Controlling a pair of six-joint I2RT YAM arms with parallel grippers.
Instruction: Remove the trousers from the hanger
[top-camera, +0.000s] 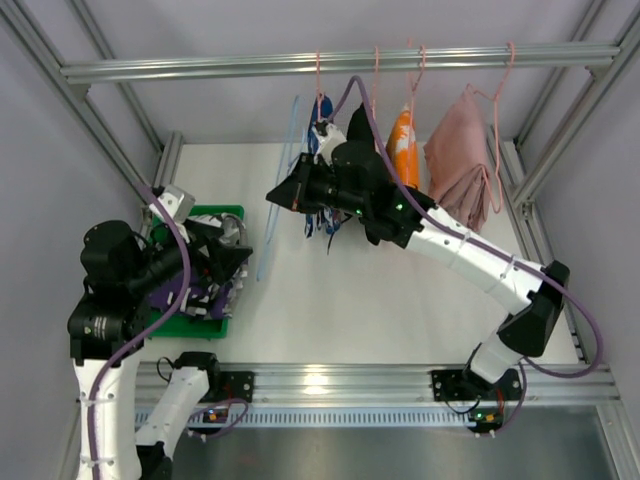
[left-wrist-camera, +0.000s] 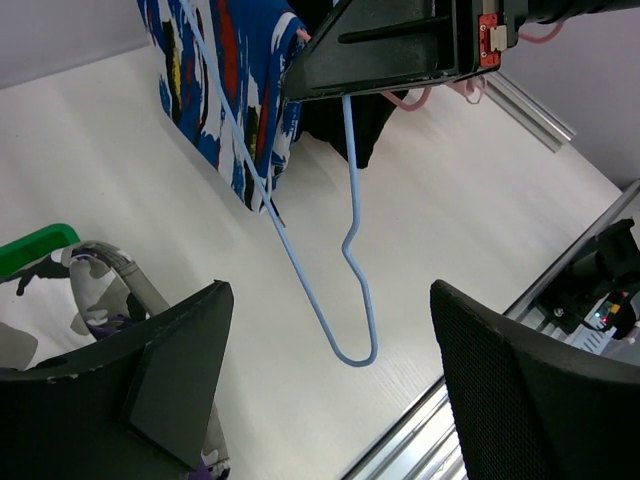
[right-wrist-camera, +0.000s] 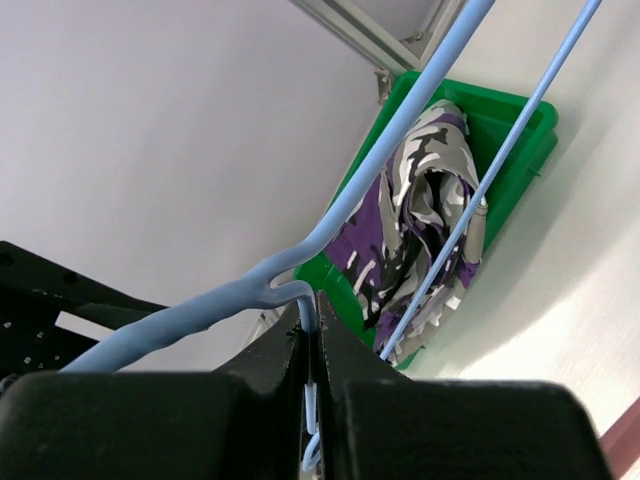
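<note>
The trousers (top-camera: 212, 293), with a purple, white and dark print, lie bunched in a green bin (top-camera: 218, 213); they also show in the right wrist view (right-wrist-camera: 420, 225) and at the left edge of the left wrist view (left-wrist-camera: 85, 290). The light-blue wire hanger (top-camera: 262, 262) is bare and hangs tilted over the table. My right gripper (top-camera: 280, 195) is shut on its twisted neck (right-wrist-camera: 312, 330). The hanger's lower corner (left-wrist-camera: 352, 300) shows between my left fingers. My left gripper (top-camera: 235, 262) is open and empty (left-wrist-camera: 330, 292), just right of the bin.
A metal rail (top-camera: 340, 65) at the back carries pink hangers with a blue-and-white garment (top-camera: 322, 135), an orange garment (top-camera: 402, 140) and a pink garment (top-camera: 460, 160). A black garment (left-wrist-camera: 345, 110) hangs beside the blue one. Frame posts stand at both sides.
</note>
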